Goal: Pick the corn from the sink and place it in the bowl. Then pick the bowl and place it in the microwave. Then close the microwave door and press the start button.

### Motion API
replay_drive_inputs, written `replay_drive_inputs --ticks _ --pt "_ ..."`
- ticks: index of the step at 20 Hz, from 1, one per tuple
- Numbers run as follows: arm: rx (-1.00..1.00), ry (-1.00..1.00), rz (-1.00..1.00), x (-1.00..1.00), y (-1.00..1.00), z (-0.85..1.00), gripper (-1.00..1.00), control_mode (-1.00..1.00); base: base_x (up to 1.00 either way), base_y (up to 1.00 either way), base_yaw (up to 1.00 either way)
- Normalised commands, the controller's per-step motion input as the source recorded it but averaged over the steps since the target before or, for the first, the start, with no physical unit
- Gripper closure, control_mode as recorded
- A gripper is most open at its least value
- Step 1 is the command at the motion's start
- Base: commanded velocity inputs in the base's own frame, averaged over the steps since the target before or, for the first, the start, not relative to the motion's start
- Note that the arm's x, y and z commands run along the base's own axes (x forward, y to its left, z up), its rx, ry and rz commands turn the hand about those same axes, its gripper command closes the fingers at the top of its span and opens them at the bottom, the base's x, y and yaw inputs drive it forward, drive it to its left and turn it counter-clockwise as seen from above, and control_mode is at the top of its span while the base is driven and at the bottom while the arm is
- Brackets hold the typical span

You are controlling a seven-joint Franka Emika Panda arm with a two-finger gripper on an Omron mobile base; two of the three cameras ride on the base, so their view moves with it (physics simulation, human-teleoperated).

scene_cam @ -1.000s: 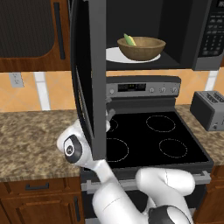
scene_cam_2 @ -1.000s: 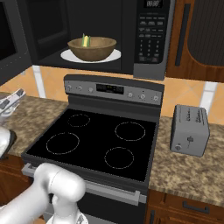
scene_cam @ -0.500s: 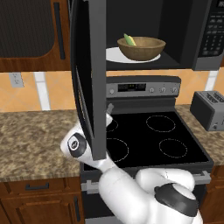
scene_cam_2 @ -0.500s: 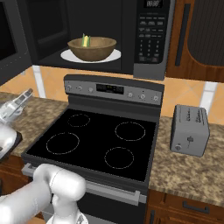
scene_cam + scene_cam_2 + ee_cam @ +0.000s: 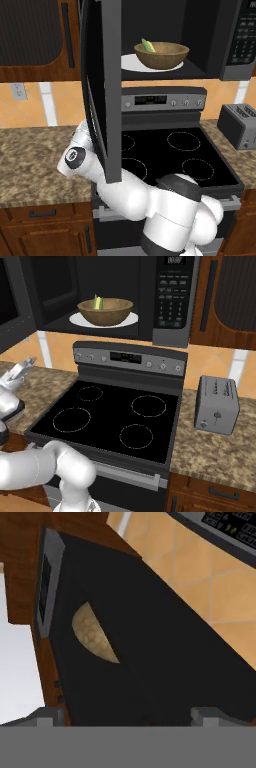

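The microwave door (image 5: 102, 85) stands wide open, swung out to the left of the microwave (image 5: 107, 293), seen nearly edge-on in the left base view and hanging over the left part of the stove top. Inside the open cavity the tan bowl (image 5: 161, 54) sits on the white turntable plate (image 5: 135, 63), and the corn (image 5: 148, 45) lies in the bowl with its yellow body and green end showing above the rim; bowl and corn are where they were a second ago. The button panel (image 5: 172, 291) runs down the microwave's right side.

The gripper (image 5: 19, 370) is beyond the door's outer face, over the granite counter (image 5: 35, 165) left of the black glass-top stove (image 5: 115, 418). Compared with a second ago it has risen and moved a little further toward the door in the right base view, and the arm's wrist (image 5: 75, 157) has shifted left and slightly higher in the left base view, its elbow now bulking in front of the oven. In the hand view the microwave's dark underside and open cavity fill most of the picture, with part of the bowl showing, and the two fingertips (image 5: 47, 716) stand apart at the bottom with nothing between them, so the jaws are spread.

A steel toaster (image 5: 217, 404) stands on the counter right of the stove.
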Motion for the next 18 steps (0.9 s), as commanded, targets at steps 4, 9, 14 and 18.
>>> replay_drive_inputs --ticks 4,9,14,18 --pt "-0.27 0.02 0.01 0.21 1.00 -0.37 -1.00 -1.00 0.00 0.00 0.00" --pt "-0.29 0.04 0.00 0.00 1.00 -0.01 -1.00 -1.00 0.00 0.00 0.00" --pt "-0.16 0.00 0.00 0.00 0.94 0.19 -1.00 -1.00 0.00 0.00 0.00" --pt "-0.10 0.00 0.00 -0.09 0.62 0.41 -1.00 -1.00 0.00 0.00 0.00"
